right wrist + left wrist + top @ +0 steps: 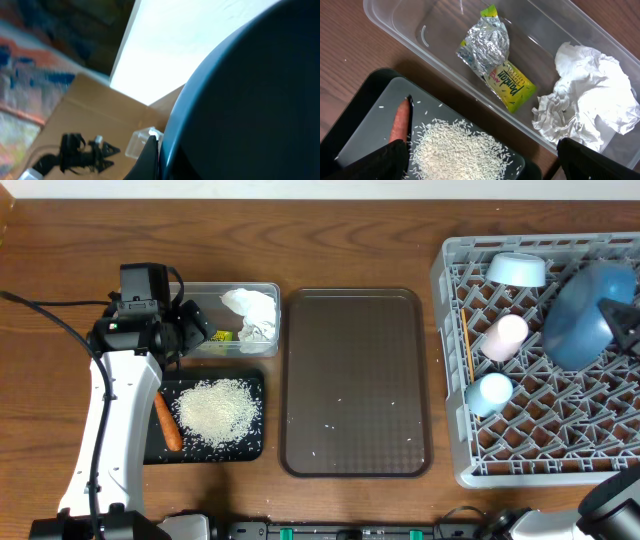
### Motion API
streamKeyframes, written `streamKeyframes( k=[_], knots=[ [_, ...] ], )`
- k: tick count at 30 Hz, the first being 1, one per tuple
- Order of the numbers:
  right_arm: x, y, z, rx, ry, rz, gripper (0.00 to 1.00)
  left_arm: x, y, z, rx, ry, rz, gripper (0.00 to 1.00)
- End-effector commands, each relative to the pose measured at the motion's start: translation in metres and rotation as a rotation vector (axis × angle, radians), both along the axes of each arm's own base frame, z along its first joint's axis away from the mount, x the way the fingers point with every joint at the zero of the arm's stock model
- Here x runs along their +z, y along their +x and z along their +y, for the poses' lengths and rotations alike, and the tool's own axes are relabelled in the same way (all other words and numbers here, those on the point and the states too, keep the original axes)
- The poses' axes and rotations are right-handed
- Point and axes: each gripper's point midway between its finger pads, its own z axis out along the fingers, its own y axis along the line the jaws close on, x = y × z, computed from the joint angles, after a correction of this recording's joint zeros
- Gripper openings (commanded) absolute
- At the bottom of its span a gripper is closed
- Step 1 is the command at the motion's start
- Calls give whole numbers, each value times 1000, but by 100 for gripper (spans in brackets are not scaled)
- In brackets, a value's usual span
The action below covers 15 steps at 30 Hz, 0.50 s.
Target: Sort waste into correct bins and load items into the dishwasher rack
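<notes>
Crumpled paper [585, 100] and foil wrapper [495, 60] are seen lying apart inside the clear tub [200, 287]. Rice [217, 410] is heaped in the black tray [255, 380], just beside the tub, with the carrot [167, 422] at the left of the heap. A few stray grains [322, 427] are noted on the brown tray [355, 310]. In the rack [450, 270] are set a bowl [517, 269], pink cup [503, 336], blue cup [490, 392] and chopsticks [467, 345], the last along the left side. The plate [585, 310] is held tilted over the rack, clamped at its rim by the right gripper [615, 320]. The left gripper [480, 147] is spread wide and empty above tub and black tray
</notes>
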Motion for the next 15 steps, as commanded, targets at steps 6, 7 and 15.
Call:
streamKeyframes(
  k=[6,7,15],
  knots=[
    [-23,-24,-56,-168,196,154,41,-2,-2,4,5,20,13,98],
    [-24,-27,-62,-189,229,180,55,-2,-2,4,5,20,13,98],
    [-31,-54,-109,-369,310,250,99,-2,-2,4,5,20,13,98]
  ],
)
